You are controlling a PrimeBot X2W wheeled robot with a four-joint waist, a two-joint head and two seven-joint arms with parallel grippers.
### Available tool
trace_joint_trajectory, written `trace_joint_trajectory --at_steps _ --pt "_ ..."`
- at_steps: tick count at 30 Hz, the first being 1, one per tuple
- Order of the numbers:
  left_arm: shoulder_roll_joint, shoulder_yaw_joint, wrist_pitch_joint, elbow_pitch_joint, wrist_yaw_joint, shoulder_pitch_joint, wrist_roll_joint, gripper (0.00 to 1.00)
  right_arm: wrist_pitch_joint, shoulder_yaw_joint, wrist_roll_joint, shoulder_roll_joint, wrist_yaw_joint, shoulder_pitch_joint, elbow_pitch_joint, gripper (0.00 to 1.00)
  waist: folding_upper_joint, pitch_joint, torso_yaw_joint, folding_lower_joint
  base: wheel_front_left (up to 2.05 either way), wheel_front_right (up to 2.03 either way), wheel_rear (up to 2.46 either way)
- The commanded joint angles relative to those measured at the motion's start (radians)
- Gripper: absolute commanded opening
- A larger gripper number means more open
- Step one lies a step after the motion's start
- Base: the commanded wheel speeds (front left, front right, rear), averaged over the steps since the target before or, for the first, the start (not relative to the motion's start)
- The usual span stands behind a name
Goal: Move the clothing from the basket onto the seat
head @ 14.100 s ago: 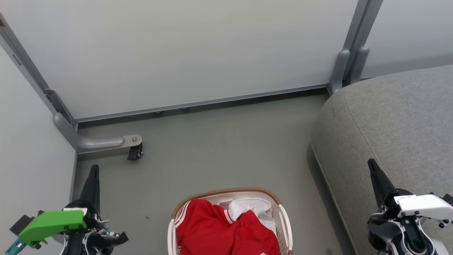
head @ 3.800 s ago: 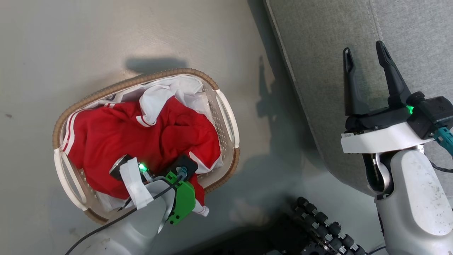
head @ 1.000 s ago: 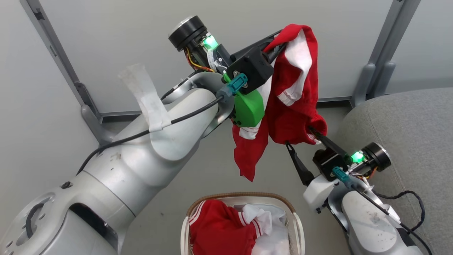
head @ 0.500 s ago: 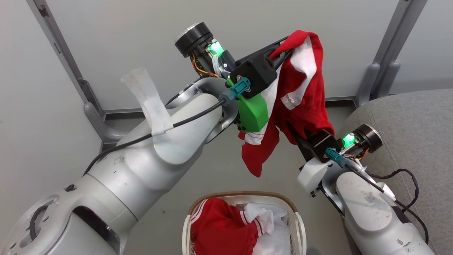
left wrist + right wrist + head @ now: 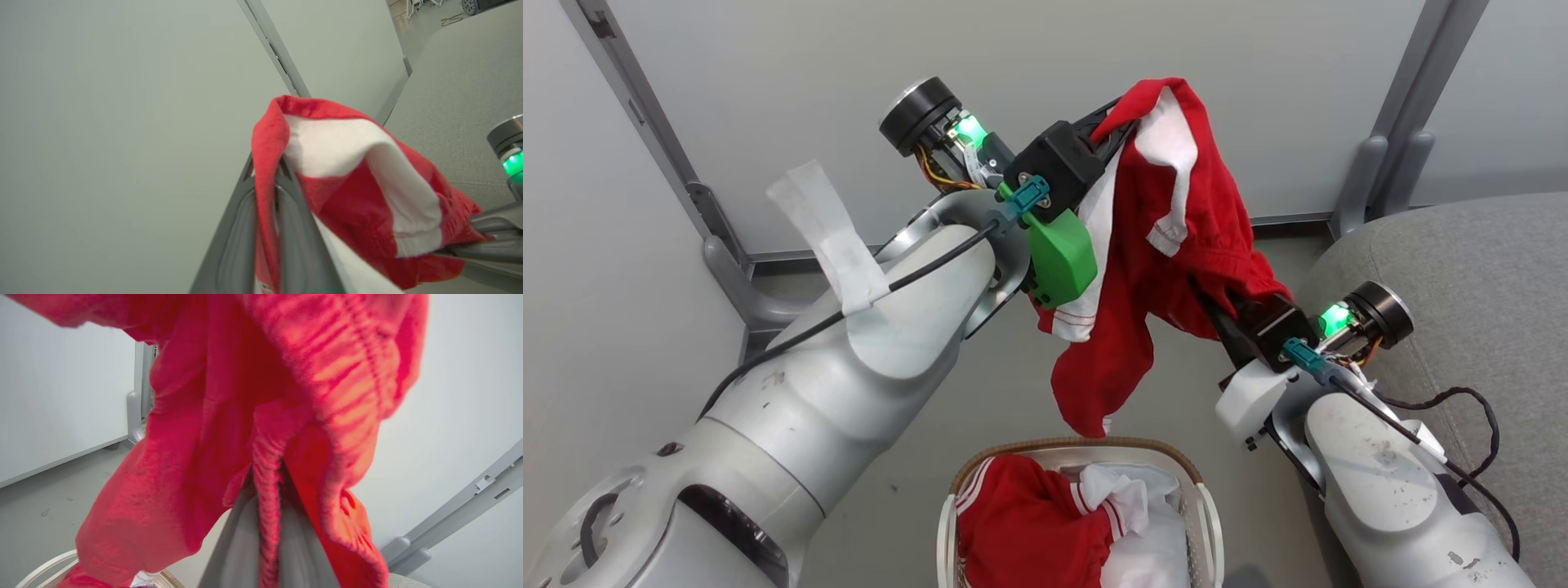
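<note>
Head view: my left tool (image 5: pixel 266 179) and right tool (image 5: pixel 264 486) both clamped shut on one red garment (image 5: pixel 1152 269), left holding its top high, right gripping a lower fold, tail dangling above the basket (image 5: pixel 1078 447); sofa (image 5: pixel 1462 269) lies off to my right, nearest the right tool.

Straight above the basket (image 5: pixel 1045 445) the way is blocked. A red garment (image 5: pixel 1143 278) hangs stretched between the left gripper (image 5: pixel 267 171) and the right gripper (image 5: pixel 265 498), both pinched onto it, and its lowest tip is just over the basket's far rim. The left arm (image 5: pixel 882 327) slants across the space left of the basket. The right arm (image 5: pixel 1372 474) stands to its right, against the sofa (image 5: pixel 1486 269). Bare floor (image 5: pixel 1005 384) lies open beyond the basket up to the wall panel (image 5: pixel 849 73). Clothing (image 5: pixel 1021 531) heaps the basket.
</note>
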Motion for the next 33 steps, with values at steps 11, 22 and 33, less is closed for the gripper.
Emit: trace_joint_trajectory --at_steps 11,22,33 --pt "0.01 0.075 0.001 0.026 0.008 0.109 -0.092 0.61 -0.005 -0.01 0.013 -0.014 -0.001 0.009 -0.038 0.0 0.0 0.007 -0.014 0.0 0.0 0.0 0.0" --pt "0.049 0.222 0.001 -0.076 0.034 0.368 -0.11 1.0 -0.005 -0.059 0.002 -0.034 -0.001 0.012 -0.08 0.0 0.0 0.014 -0.03 0.0 0.0 0.0 0.0" --pt "0.035 0.34 0.001 -0.19 0.015 0.671 -0.02 1.0 -0.005 -0.093 -0.012 -0.061 -0.001 0.046 -0.096 0.0 0.0 0.015 -0.057 0.0 0.0 0.0 0.0"
